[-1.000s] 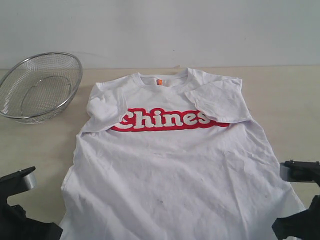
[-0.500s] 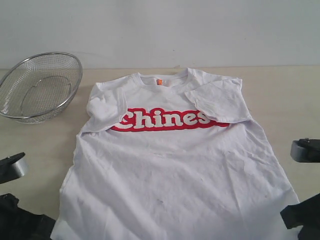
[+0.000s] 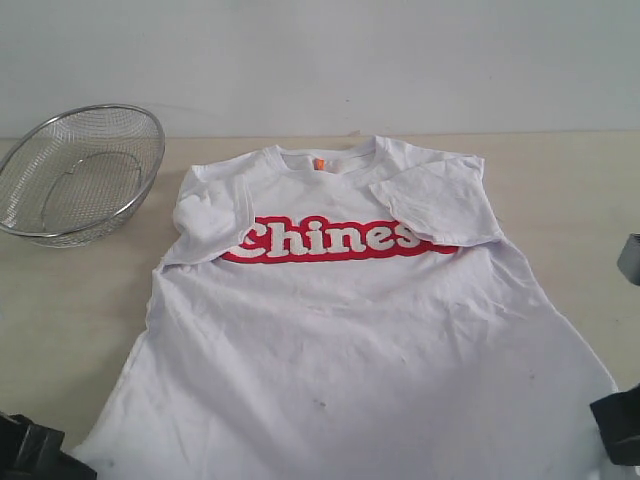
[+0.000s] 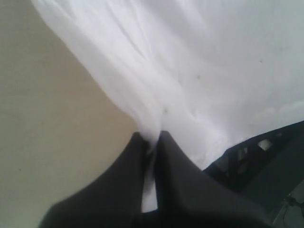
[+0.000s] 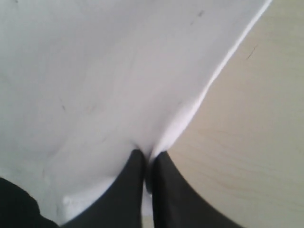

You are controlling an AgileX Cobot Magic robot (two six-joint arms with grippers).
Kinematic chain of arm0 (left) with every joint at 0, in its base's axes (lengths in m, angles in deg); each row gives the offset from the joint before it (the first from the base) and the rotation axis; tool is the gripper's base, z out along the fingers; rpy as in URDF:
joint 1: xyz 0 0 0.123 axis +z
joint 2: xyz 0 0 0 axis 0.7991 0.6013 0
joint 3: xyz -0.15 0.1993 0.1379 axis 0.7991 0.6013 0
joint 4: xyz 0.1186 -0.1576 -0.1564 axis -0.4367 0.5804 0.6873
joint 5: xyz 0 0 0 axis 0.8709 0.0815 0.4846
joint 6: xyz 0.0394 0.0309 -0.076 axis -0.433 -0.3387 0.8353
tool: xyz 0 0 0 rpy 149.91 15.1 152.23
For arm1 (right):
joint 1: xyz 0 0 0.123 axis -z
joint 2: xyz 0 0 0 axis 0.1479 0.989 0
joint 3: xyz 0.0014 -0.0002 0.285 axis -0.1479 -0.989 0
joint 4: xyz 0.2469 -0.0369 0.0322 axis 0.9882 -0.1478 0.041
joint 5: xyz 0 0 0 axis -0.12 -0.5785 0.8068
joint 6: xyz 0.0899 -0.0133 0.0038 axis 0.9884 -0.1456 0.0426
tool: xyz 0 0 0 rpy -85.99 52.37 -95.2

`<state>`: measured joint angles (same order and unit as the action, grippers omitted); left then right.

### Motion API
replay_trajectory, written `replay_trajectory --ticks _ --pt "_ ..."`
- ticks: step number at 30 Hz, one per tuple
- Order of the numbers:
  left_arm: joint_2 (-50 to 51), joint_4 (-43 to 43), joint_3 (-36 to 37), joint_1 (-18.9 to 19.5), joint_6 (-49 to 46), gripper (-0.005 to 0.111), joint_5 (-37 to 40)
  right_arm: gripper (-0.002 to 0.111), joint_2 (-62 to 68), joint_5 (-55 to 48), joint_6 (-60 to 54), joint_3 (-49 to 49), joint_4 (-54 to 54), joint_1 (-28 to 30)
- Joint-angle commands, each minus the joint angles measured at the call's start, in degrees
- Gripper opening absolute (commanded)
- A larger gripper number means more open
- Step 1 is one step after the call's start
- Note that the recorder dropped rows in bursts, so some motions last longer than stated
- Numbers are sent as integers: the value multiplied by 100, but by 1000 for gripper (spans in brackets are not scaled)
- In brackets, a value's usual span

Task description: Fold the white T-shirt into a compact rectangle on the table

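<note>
The white T-shirt (image 3: 350, 330) lies front up on the table (image 3: 70, 300), red-outlined lettering across the chest, orange neck tag at the far collar, both sleeves folded inward. Its near hem is held up off the table at both corners. My left gripper (image 4: 151, 138) is shut on the shirt's (image 4: 190, 71) left hem edge; in the exterior view only a dark piece of that arm (image 3: 25, 450) shows at the bottom left. My right gripper (image 5: 148, 156) is shut on the shirt's (image 5: 104, 80) right hem edge, its arm (image 3: 620, 425) at the bottom right.
A silver wire-mesh bowl (image 3: 78, 172) stands at the far left of the table, apart from the shirt. A pale wall runs behind the table's far edge. Bare tabletop (image 3: 575, 190) lies to the right of the shirt.
Both arms have moved upward, mostly leaving the exterior view. The shirt's lower hem has been lifted off the table at both corners.
</note>
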<state>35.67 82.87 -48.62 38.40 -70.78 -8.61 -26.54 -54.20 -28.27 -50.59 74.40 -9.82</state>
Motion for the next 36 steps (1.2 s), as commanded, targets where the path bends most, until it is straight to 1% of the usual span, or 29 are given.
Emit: replay_trajectory --ticks 1,3,10,15,19,23,24,26,28,31,32,33,36 --pt "-523 -205 -1 -4 362 4 278 0 -453 -334 9 67 11 18" --pt "-727 -317 -1 -4 493 4 368 0 -641 -436 62 67 -25 18" --pt "-1342 -317 -1 -4 707 4 769 0 -1339 -920 167 67 -75 18" --pt "-1663 -411 -1 -4 947 4 868 0 -1733 -1090 370 67 -266 18" --pt "-1746 -908 -1 -4 1390 4 848 0 -1790 -999 401 67 -317 18" --pt "-1666 -875 -1 -4 1431 4 721 1 -1356 -880 507 67 -385 18" --pt "-1630 -875 -1 -4 1431 4 634 3 -1223 -816 496 67 -394 18" --pt "-1521 -861 -1 -4 1431 4 470 16 -877 -683 484 67 -475 18" --pt "-1387 -861 -1 -4 1431 4 386 35 -498 -577 472 77 -502 18" --pt "-1117 -872 -1 -4 1431 4 263 69 20 -450 420 133 -513 18" --pt "-1044 -872 -1 -4 1431 4 235 72 193 -411 406 161 -513 18" --pt "-969 -872 -1 -4 1431 4 176 71 327 -365 391 190 -513 18" --pt "-726 -872 -1 -4 1197 4 57 61 703 -47 249 230 -503 18"
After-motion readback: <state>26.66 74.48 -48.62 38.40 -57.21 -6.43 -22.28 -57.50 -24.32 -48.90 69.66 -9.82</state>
